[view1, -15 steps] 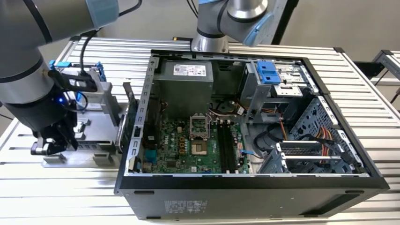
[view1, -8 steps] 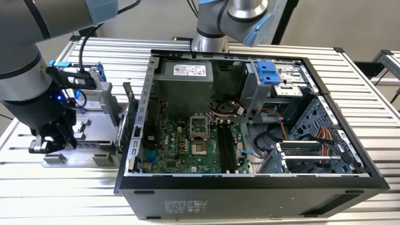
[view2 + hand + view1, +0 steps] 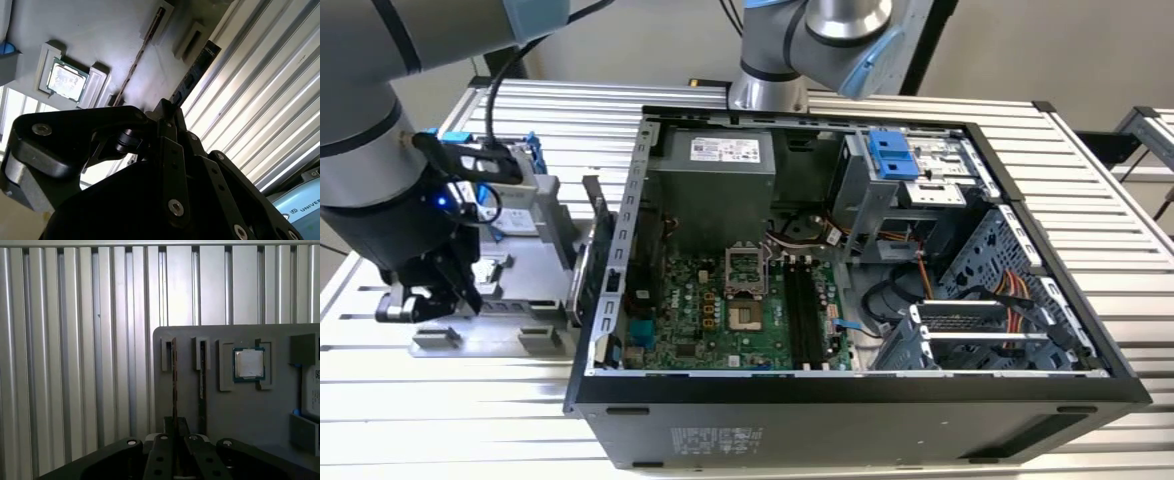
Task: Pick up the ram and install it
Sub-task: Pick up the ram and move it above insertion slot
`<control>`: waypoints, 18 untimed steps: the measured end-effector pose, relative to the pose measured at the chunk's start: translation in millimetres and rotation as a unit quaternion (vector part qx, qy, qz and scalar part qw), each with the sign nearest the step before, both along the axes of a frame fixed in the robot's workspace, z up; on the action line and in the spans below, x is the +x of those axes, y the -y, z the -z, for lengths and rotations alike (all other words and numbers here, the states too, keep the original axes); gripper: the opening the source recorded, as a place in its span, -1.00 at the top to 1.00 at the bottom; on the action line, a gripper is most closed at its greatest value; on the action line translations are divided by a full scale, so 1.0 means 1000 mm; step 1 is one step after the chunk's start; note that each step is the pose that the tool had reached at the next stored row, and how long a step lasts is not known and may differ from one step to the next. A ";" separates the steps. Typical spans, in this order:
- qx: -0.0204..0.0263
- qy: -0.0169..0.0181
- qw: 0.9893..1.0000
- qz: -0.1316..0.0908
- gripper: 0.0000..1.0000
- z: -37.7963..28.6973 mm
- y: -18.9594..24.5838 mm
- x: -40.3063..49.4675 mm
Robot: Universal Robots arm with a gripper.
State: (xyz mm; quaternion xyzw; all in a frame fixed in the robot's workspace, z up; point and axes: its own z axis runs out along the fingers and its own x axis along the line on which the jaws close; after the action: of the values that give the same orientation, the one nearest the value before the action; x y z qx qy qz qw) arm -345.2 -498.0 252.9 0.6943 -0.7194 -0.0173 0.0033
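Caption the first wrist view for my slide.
Gripper holding the ram, lifted clear of its gray holder near a processor chip.

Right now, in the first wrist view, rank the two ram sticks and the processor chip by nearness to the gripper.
1. Outer ram stick, right at the gripper.
2. Inner ram stick, next slot over.
3. Processor chip, beyond both sticks.

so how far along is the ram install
Nothing looks installed: the slots in the case look empty. In hand: the gripper is over the tray, holding the ram taken out of the holder nearest the tray's rim. Left: carrying that ram to the case and seating it in a slot.
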 end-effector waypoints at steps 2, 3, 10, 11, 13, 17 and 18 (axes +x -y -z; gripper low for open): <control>0.000 0.000 1.000 0.000 1.00 -0.0022 0.0000 0.0000; 0.000 0.000 1.000 0.000 1.00 -0.0034 0.0000 0.0000; 0.000 0.000 1.000 0.000 1.00 -0.0113 0.0000 0.0000; 0.000 0.000 1.000 0.000 1.00 -0.0124 0.0000 0.0000; 0.000 0.000 1.000 0.000 1.00 -0.0144 0.0000 0.0000; 0.000 0.000 1.000 0.000 1.00 -0.0204 0.0000 0.0000; 0.000 0.000 1.000 0.000 1.00 -0.0213 0.0000 0.0000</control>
State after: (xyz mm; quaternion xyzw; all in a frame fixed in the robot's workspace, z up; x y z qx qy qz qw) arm -345.2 -498.0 274.3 0.6943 -0.7194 -0.0173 0.0033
